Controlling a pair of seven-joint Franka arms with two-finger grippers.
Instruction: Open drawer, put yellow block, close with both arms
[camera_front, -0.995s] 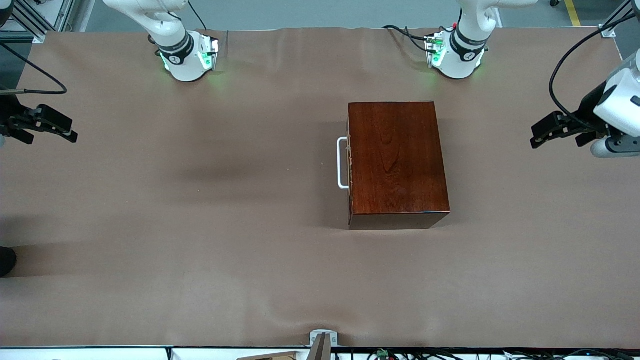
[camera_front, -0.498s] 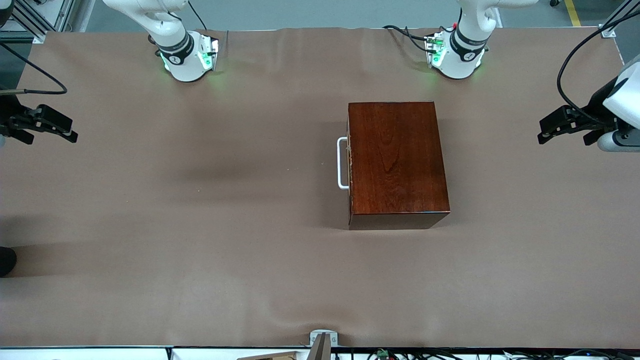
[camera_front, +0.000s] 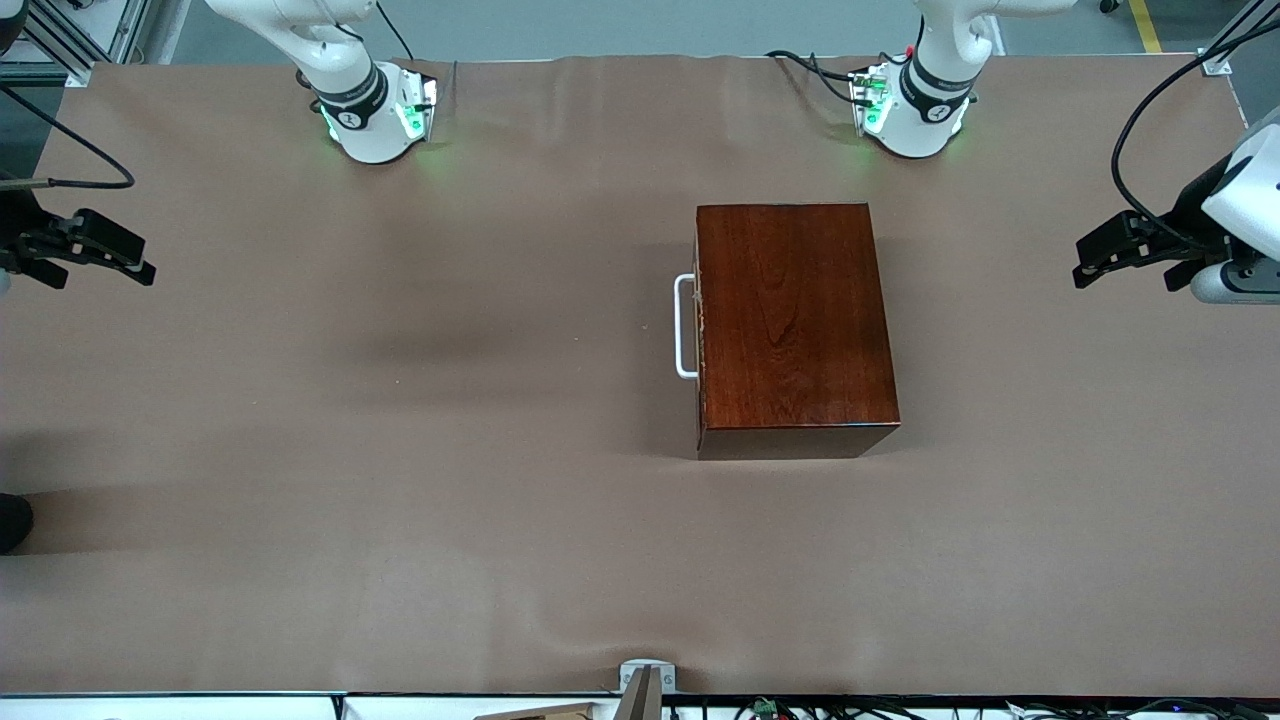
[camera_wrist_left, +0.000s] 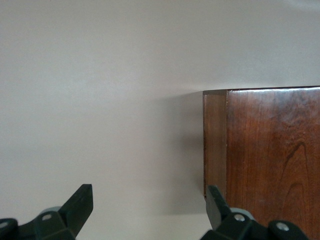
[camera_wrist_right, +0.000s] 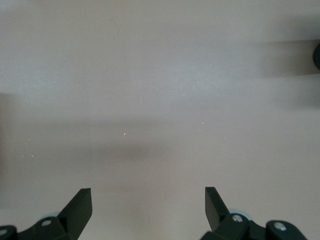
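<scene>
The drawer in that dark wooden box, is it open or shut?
Shut: the drawer front sits flush with the box, only its white handle protruding.

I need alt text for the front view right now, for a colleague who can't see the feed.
A dark wooden box sits on the brown table toward the left arm's end, its drawer shut, with the white handle facing the right arm's end. The open left tool and open right tool hang over the table's two ends. No yellow block shows.

The left arm's black two-finger pincer (camera_front: 1090, 262) hangs over the left arm's end of the brown surface (camera_front: 400, 450), fingers spread. The right arm's black pincer (camera_front: 140, 265) hangs over the right arm's end, likewise spread and holding nothing.
</scene>
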